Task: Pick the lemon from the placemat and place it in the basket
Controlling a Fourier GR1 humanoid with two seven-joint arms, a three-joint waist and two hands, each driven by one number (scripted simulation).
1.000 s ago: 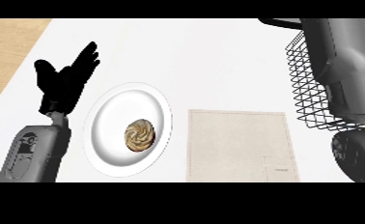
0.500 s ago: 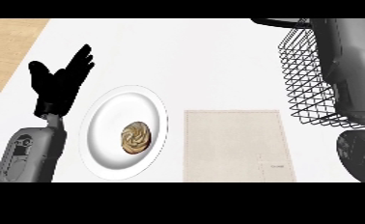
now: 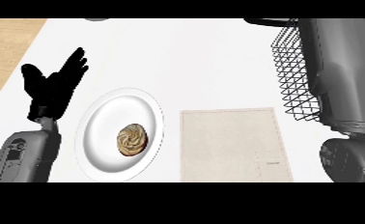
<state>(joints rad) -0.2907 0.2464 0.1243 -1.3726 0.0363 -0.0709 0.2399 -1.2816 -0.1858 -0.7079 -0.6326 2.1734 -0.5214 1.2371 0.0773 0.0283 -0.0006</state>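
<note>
On the white counter (image 3: 214, 59), seen steeply from above:
Left hand: a black hand (image 3: 51, 89) at the view's left, resting above the counter with fingers straight, spread and pointing up and away; it holds nothing
Left forearm: a grey forearm (image 3: 28, 155) entering from the lower left corner, just beside the plate's left rim
Plate: a white round plate (image 3: 107, 121) lying left of centre, between the left forearm and the placemat
Pastry: a brown swirled pastry (image 3: 133, 140) sitting on the plate, toward its lower right part
Placemat: a pale beige rectangular placemat (image 3: 231, 143) lying flat just right of the plate, with a small label patch near its lower right corner; its surface is bare
Basket: a dark wire-mesh basket (image 3: 294, 73) at the right, beyond the placemat's upper right corner, partly hidden behind the right arm
Right arm: a large grey arm (image 3: 335, 73) covering the view's right edge, over the basket
Right hand: not visible, so the state of its fingers cannot be told
Lemon: not visible anywhere in this view; its position cannot be told
Counter edge: a strip of light wood (image 3: 18, 39) shows at the upper left
</note>
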